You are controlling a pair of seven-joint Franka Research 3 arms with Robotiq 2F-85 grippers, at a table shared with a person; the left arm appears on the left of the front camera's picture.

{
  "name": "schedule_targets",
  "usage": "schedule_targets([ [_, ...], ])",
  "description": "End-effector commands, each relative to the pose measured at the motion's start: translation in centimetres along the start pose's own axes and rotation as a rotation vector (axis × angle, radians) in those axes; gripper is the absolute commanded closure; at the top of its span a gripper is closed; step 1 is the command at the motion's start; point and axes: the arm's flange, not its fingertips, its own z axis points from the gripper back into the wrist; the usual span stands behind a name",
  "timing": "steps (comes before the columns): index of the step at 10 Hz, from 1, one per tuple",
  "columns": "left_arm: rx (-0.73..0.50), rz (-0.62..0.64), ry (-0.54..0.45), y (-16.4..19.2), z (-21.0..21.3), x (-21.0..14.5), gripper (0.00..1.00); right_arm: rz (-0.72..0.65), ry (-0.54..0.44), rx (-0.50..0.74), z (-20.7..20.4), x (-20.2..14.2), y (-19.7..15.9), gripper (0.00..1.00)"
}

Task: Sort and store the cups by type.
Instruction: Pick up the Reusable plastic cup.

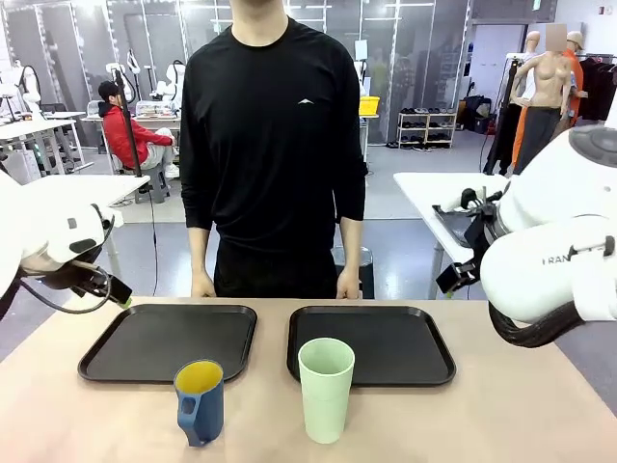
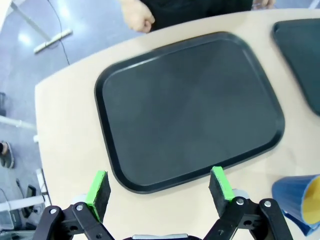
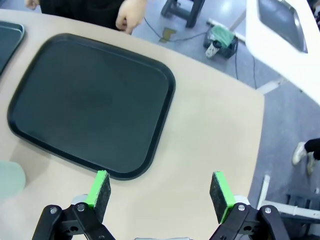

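the left gripper (image 2: 159, 176) hangs with its green-padded jaws spread wide and nothing between them, over the near rim of a flat black plastic tray (image 2: 190, 100). the short dark blue handled plastic mug with yellow inside (image 2: 300, 197) stands just beyond its right finger, on the tan table (image 2: 65, 150). the right gripper (image 3: 160, 176) is equally wide and empty beside a second black tray (image 3: 90, 100), with the tall pale mint-green handleless tumbler (image 3: 9, 182) off to its left, on the table in front of that tray.
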Motion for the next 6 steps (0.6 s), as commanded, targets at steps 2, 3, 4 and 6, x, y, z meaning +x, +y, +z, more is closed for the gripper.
schedule_targets([
  [2, -0.02, 0.084, 0.002, 1.3, -1.6, 0.0, 0.0, -0.046, 0.018, 0.066, -2.0, -0.8, -1.0, 0.0],
  [3, -0.039, 0.081, -0.012, 1.4, -1.9, -0.1, 0.0, -0.05, 0.022, 0.064, -2.3, -0.9, -1.2, 0.0],
  [4, -0.041, 0.086, -0.011, 1.5, -2.0, -0.2, 0.0, -0.049, 0.03, 0.065, -2.3, -1.0, -1.2, 0.0],
  [6, -0.037, 0.098, -0.009, 1.3, -2.3, -0.5, 0.0, -0.057, 0.027, 0.051, -2.0, -1.1, -1.1, 0.0],
])
